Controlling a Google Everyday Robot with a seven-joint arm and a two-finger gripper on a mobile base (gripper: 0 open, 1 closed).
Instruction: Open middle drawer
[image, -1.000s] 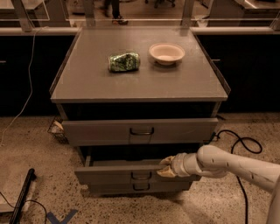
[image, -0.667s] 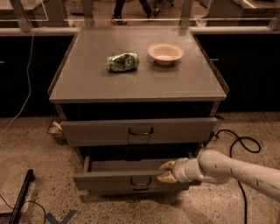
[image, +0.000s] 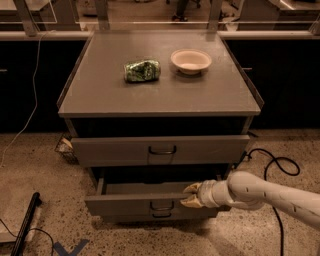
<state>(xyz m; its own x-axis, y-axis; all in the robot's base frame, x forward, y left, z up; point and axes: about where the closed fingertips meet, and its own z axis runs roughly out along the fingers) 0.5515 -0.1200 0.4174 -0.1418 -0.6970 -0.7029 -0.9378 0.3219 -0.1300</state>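
The middle drawer (image: 130, 204) of the grey cabinet is pulled partly out, showing a strip of plain grey interior behind its flat front. Its small loop handle (image: 161, 205) is centred on the front. My gripper (image: 192, 195) is at the right part of the drawer's top front edge, right of the handle. One tan finger (image: 192, 188) is inside the drawer and the other is on the front face, so the gripper loosely straddles the front edge. My white arm (image: 265, 192) reaches in from the right.
The top drawer (image: 115, 150) stands slightly out above. The lowest drawer's handle (image: 161, 215) peeks out below. A green crumpled bag (image: 142, 70) and a white bowl (image: 190, 60) sit on the cabinet top (image: 100, 95). A black cable (image: 272, 160) lies on the floor at right, a black bar (image: 27, 222) at left.
The middle drawer has slid further out toward the camera with my gripper on its front edge. The bag and bowl have not moved.
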